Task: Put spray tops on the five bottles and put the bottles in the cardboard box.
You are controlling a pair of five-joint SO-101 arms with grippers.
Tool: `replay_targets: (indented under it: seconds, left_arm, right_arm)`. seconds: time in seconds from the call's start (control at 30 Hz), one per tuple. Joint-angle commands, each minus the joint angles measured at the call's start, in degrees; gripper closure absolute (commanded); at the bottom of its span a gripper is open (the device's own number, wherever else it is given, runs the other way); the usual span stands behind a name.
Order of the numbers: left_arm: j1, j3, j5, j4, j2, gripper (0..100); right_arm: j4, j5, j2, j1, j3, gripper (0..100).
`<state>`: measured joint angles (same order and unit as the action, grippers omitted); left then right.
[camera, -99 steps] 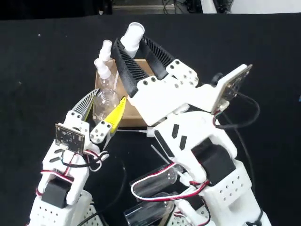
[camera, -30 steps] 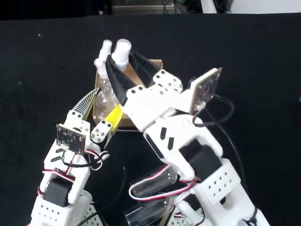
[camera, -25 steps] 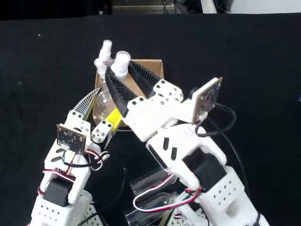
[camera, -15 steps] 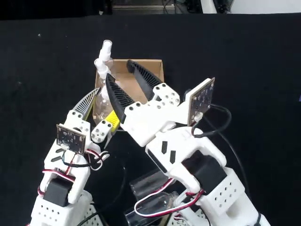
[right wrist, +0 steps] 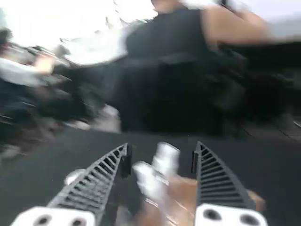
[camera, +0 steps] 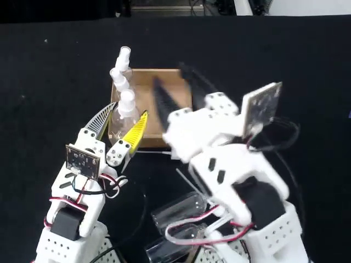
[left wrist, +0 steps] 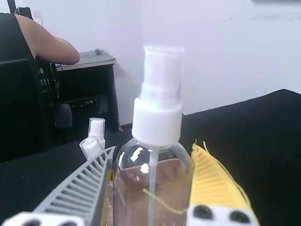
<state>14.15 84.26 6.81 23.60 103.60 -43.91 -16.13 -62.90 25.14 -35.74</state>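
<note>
**A:** Where is the cardboard box (camera: 141, 87)?

**B:** Upper centre of the high view, on the black table (camera: 285, 55). It is open side up, and bare brown floor shows in its left half.

**A:** And the left gripper (camera: 129, 112)?

**B:** Left of centre. Its grey and yellow fingers are closed against the two sides of a clear bottle (camera: 125, 119). The bottle stands upright and wears a white spray top (left wrist: 157, 117), seated square on the neck. The dip tube runs straight down inside the clear body.

**A:** Is that bottle in the box?

**B:** It is right at the box's left wall. Brown card shows through it in the left wrist view, but I can't tell whether it stands inside the wall or just outside.

**A:** Any other bottles?

**B:** Two more with tops on, lined up beyond it along the same wall. There is a middle bottle (camera: 118, 76) and a far bottle (camera: 124, 55), towards the box's upper left corner. At the lower centre of the frame, between the arm bases, a loose bottle (camera: 178, 211) lies on its side. Another loose bottle (camera: 164, 249) lies just below it, and red and white cables (camera: 189, 236) loop over them.

**A:** The right gripper (camera: 169, 74)?

**B:** Above the right half of the box, with its black ribbed fingers partly open and nothing between them. In its own wrist view, white tops show beyond the gap between the fingers, over brown card.
</note>
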Motion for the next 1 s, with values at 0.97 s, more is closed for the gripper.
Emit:
replay_targets:
  seconds: [0.97]
  left_arm:
    - [-4.1, -9.7, -0.9, -21.6, -24.8, 96]
  right_arm:
    - [18.3, 7.5, 2.7, -23.9, -36.4, 97.4]
